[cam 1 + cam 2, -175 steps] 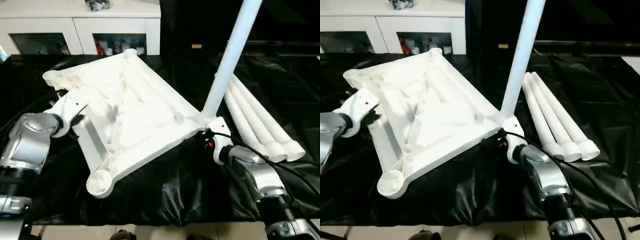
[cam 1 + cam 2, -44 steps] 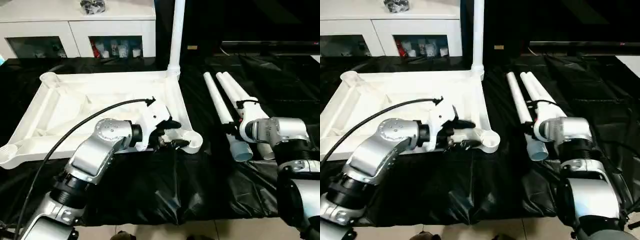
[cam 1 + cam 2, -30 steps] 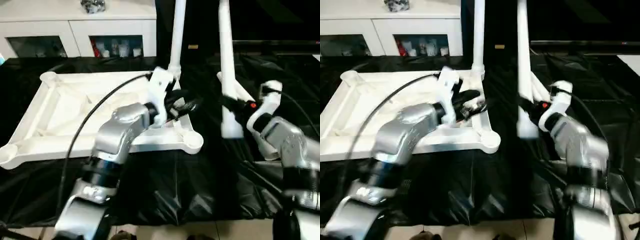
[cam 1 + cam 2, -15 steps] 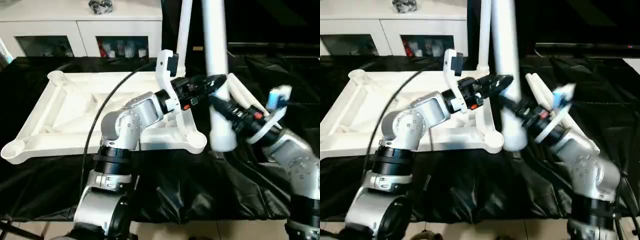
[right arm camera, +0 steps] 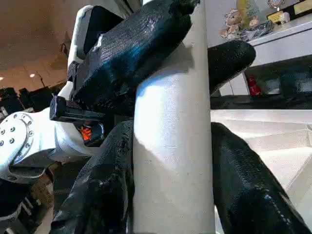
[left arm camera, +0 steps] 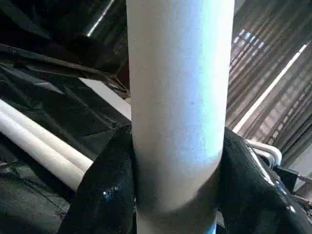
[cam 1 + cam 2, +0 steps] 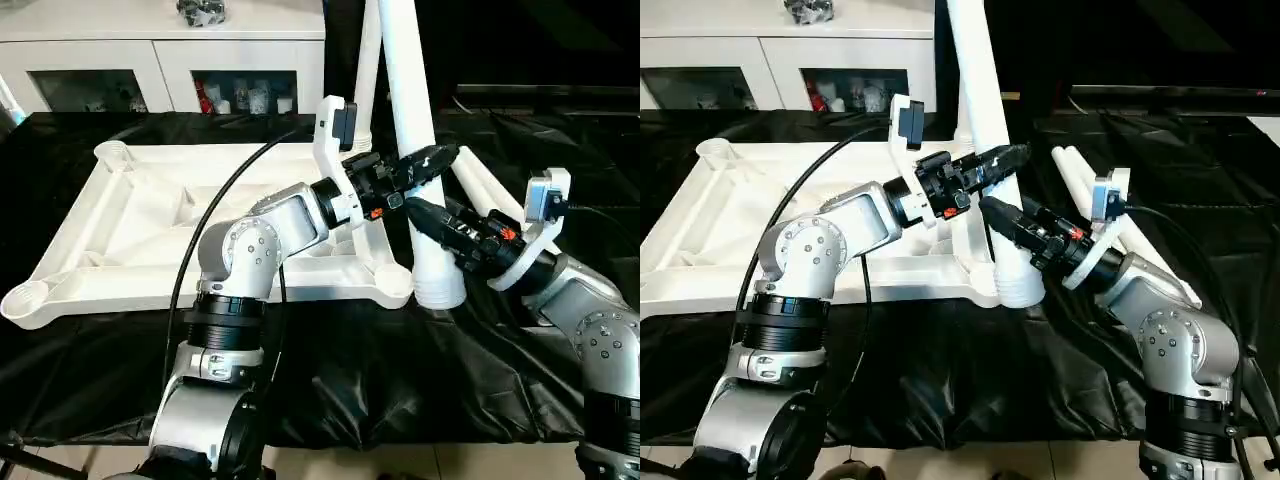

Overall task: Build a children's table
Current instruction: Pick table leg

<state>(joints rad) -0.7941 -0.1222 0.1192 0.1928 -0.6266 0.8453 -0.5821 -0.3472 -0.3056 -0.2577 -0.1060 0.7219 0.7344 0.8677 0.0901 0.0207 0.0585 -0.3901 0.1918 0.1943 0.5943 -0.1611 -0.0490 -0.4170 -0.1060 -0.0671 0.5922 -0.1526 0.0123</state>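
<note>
Above tabletop (image 7: 150, 230): both grippers (image 7: 432, 158) (image 7: 420, 212) clamp leg (image 7: 415, 150), now higher, nearer corner socket (image 7: 395, 283).

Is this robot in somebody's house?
Maybe a home-like test room. A white cabinet with glass doors holds small things, and black sheeting covers the worktop under the children's table.

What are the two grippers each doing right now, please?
Left gripper: closed on the raised table leg.
Right gripper: closed on the same leg, lower down.
</note>
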